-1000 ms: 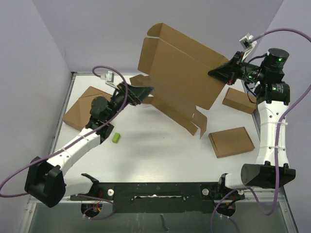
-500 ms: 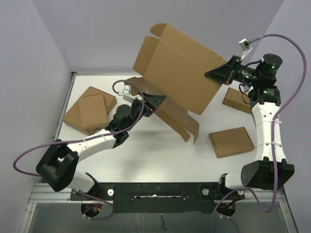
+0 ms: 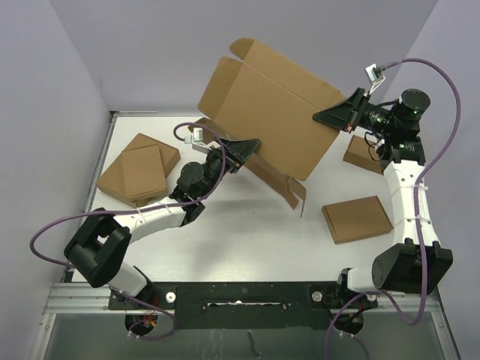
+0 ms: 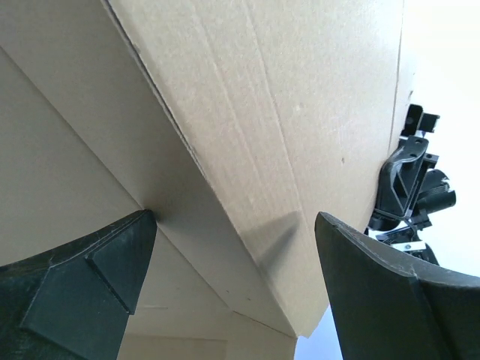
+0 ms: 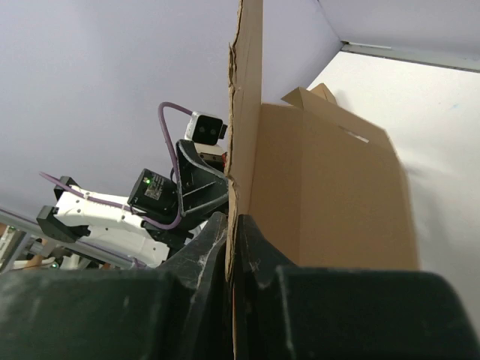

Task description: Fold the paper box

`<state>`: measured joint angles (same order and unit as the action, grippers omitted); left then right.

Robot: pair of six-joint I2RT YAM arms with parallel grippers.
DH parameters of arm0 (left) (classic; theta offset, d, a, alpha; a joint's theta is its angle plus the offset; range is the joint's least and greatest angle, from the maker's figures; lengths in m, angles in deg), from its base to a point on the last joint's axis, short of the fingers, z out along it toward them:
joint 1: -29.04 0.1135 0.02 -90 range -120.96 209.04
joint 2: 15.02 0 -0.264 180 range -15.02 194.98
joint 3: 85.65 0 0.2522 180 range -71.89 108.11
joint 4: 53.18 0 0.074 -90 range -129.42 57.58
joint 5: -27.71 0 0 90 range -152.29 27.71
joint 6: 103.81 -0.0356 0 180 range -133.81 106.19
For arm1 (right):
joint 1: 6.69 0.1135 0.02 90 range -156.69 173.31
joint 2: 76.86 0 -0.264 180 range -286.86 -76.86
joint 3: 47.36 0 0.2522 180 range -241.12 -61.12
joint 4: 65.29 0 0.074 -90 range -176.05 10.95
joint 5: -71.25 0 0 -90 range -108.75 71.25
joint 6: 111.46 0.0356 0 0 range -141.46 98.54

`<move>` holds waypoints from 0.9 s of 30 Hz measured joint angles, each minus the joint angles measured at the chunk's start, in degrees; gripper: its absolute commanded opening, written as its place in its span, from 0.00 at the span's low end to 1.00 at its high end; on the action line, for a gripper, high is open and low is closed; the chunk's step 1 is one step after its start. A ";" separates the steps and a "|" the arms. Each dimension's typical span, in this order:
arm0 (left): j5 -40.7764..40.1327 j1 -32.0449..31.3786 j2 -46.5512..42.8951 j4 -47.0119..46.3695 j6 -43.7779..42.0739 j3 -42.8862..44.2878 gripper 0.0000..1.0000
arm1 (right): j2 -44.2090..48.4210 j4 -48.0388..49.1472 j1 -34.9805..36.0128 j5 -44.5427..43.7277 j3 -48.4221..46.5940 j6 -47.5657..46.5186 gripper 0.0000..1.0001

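My right hand (image 3: pixel 324 118) pinches the 3 o'clock edge of the paper box (image 3: pixel 266 105), held tilted above the tabletop (image 3: pixel 240 240), folds running 10 to 4 o'clock, while my left hand (image 3: pixel 253 144) gapes wide at its 8 o'clock side.

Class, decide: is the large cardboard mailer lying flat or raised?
Raised and tilted: the right gripper pinches an edge of the paper box, its main panel above the table.
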<state>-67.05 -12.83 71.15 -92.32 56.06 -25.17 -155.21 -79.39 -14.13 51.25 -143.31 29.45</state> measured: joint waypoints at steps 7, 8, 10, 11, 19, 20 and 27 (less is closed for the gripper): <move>-0.39 -0.13 2.32 -3.39 -0.07 0.96 0.66 | 0.13 4.11 0.11 0.28 2.47 4.04 0.00; -0.39 -0.17 2.82 -3.82 -0.13 1.25 0.61 | 0.13 4.28 0.17 0.26 2.84 4.22 0.00; -0.17 -0.17 3.23 -4.24 -0.17 1.46 0.54 | 0.17 4.35 0.35 0.02 3.65 4.13 0.00; -0.07 -0.17 3.32 -4.37 -0.17 1.66 0.49 | 0.17 4.31 0.39 -0.17 4.13 3.87 0.00; -0.31 -0.04 3.39 -5.97 0.20 2.01 0.09 | 0.13 2.82 -0.28 -2.54 7.67 1.90 0.00; -0.37 -0.04 3.39 -6.60 0.33 2.01 0.04 | 0.11 2.78 -0.48 -2.82 8.07 1.70 0.00; 0.20 -0.17 3.39 -8.55 1.92 2.01 0.00 | -0.48 2.89 -1.14 -3.67 9.92 1.46 0.00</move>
<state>-66.85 -13.00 74.54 -100.87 57.98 -23.16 -155.69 -76.51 -15.27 47.57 -133.39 30.92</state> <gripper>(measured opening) 0.033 0.037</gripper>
